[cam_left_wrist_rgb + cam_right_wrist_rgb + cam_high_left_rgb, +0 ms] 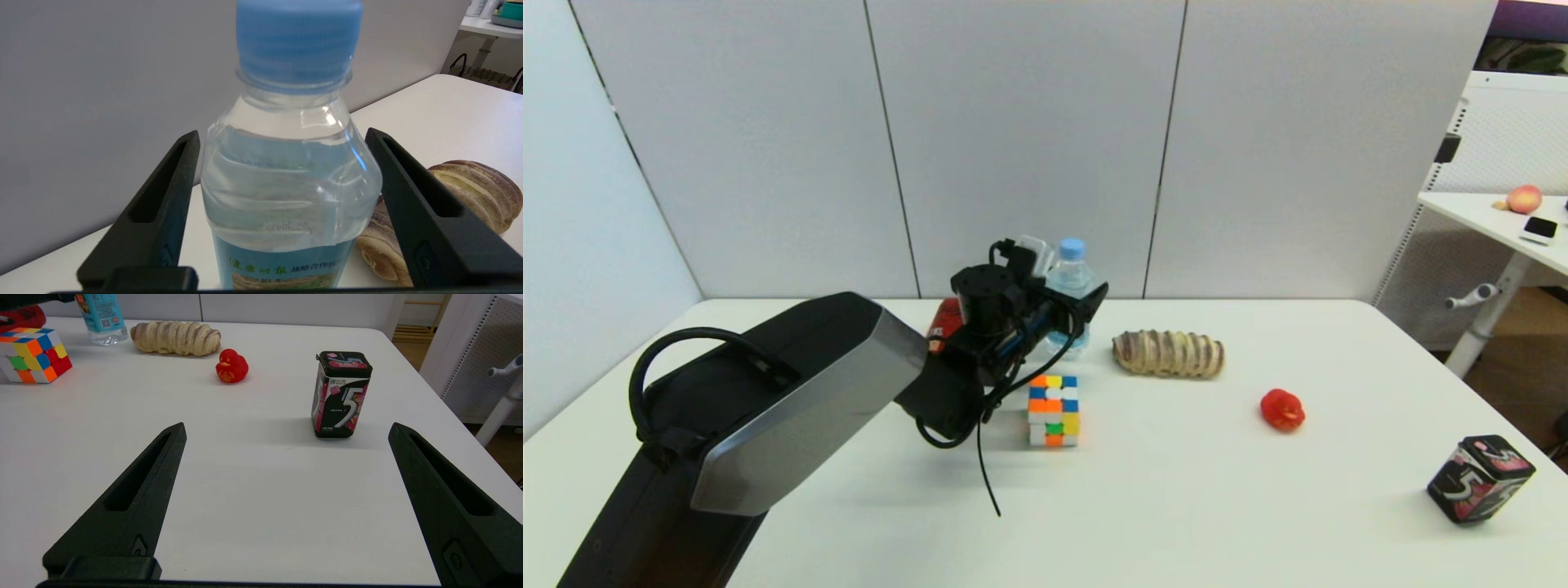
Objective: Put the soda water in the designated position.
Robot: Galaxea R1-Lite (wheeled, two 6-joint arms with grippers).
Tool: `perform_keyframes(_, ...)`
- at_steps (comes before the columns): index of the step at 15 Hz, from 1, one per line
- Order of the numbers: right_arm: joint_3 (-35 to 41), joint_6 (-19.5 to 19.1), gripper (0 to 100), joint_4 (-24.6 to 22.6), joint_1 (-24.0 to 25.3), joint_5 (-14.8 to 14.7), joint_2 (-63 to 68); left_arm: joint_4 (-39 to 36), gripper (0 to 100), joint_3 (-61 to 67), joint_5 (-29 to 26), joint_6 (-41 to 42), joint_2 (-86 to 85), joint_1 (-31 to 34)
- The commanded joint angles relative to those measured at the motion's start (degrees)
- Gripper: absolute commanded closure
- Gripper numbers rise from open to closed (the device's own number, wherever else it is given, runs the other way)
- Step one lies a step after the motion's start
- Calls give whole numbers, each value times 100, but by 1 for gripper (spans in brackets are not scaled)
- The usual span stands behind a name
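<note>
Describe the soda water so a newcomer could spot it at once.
Look to the far edge of the white table, by the grey wall panels. There, just left of the bread, stands the soda water between the left pincer's open fingers. It alone is clear plastic with a light blue cap; the can beside it is red.

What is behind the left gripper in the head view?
The soda water stands upright between the open fingers of the left gripper; its blue cap, shoulder and base show. A red can peeks out beside the wrist. The bottle's middle is partly covered.
</note>
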Motion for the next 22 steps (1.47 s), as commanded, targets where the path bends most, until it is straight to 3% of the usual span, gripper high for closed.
perform_keyframes(1, 0, -5, 0, -2, -4, 2, 7, 4, 0, 647, -32, 20, -752, -70)
perform_keyframes(8, 0, -5, 0, -2, 4, 2, 7, 540, 0, 4145, -32, 20, -4988, -114)
perform_keyframes(11, 0, -5, 0, -2, -4, 2, 7, 883, 0, 5586, 4, 2, -6772, 158)
perform_keyframes(18, 0, -5, 0, -2, -4, 2, 7, 2465, 0, 7221, -23, -174, -9804, 1283)
perform_keyframes(22, 0, -5, 0, -2, -4, 2, 7, 2816, 0, 7555, -49, -165, -10683, 2443)
